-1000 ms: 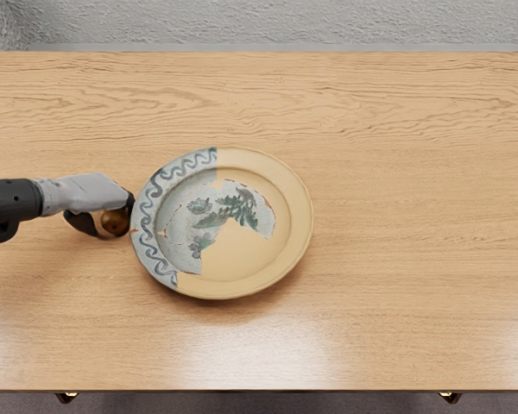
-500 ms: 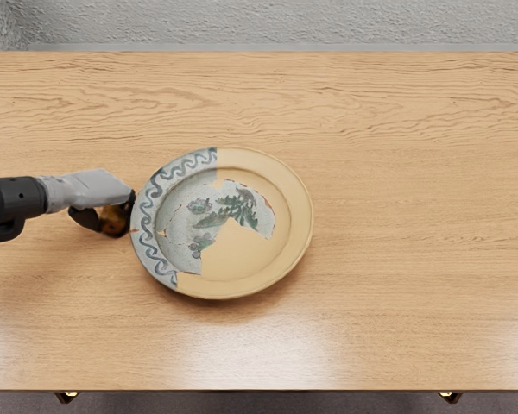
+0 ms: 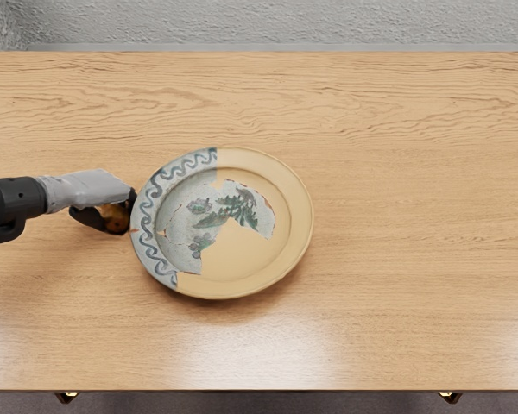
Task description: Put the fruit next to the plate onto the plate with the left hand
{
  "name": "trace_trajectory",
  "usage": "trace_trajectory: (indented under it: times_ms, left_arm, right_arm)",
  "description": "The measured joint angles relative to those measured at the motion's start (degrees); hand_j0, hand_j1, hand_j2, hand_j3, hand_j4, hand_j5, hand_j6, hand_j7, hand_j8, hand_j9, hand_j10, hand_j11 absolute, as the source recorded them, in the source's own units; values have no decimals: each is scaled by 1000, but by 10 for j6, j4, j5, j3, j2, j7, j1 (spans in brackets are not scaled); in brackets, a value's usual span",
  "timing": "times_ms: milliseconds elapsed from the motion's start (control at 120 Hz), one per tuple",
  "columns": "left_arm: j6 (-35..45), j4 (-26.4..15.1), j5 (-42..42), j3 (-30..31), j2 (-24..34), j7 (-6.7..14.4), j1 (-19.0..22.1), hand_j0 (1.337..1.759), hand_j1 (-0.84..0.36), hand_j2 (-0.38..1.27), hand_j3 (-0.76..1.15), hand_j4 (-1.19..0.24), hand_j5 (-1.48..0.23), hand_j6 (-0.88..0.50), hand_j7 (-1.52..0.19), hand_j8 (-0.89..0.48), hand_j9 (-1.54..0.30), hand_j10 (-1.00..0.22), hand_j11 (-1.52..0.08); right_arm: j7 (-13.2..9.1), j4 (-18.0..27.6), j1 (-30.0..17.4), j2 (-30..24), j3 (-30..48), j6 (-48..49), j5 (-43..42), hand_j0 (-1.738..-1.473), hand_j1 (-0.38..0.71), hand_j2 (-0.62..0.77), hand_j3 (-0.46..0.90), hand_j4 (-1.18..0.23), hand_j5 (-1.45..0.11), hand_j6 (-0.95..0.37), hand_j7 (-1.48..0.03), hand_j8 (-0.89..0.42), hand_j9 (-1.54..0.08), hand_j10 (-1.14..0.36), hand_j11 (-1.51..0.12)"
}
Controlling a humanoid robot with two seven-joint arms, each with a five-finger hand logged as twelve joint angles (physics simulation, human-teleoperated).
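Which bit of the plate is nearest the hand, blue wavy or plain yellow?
The blue wavy bit, right beside the left hand; the plain yellow bit is on the far side.

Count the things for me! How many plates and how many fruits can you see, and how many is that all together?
Plate: 1, tan with a blue and white patterned part.
Brown fruit: 1, just off the plate's left rim, with the left hand and its fingers wrapped around it.
Total: 2 things.
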Motion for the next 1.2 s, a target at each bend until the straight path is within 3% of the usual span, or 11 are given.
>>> trace_trajectory:
  times_ms: [92,467,575,942,1200]
  left_arm:
    - [0,0,-1,0,0,0,0,1652,-356,276,0,-583,-955,-403,-961,-424,-967,-504,-975]
    - [-20,-3,23,-2,9,-4,-6,1652,-378,305,0,-328,-1045,-349,-1055,-395,-1059,-538,-1074]
    - [-11,-5,11,-5,19,-12,-10,1653,-377,322,0,-481,-1068,-330,-1063,-384,-1060,-566,-1075]
    - [-10,-5,0,-8,48,-16,-20,1654,-362,319,0,-489,-1101,-340,-1070,-408,-1048,-643,-1062]
    - [-51,-24,-28,-25,73,-16,-65,1654,-356,374,0,-527,-1082,-389,-1055,-473,-1041,-726,-1048]
  right_arm:
    - [0,0,0,0,0,0,0,-1658,-320,-5,0,-24,-31,-24,-31,-24,-31,-24,-31]
    - [0,0,0,0,0,0,0,-1658,-320,-5,0,-24,-31,-24,-31,-24,-31,-24,-31]
    - [0,0,0,0,0,0,0,-1658,-320,-5,0,-24,-31,-24,-31,-24,-31,-24,-31]
    - [0,0,0,0,0,0,0,-1658,-320,-5,0,-24,-31,-24,-31,-24,-31,-24,-31]
    - [0,0,0,0,0,0,0,-1658,-320,-5,0,-24,-31,-24,-31,-24,-31,-24,-31]
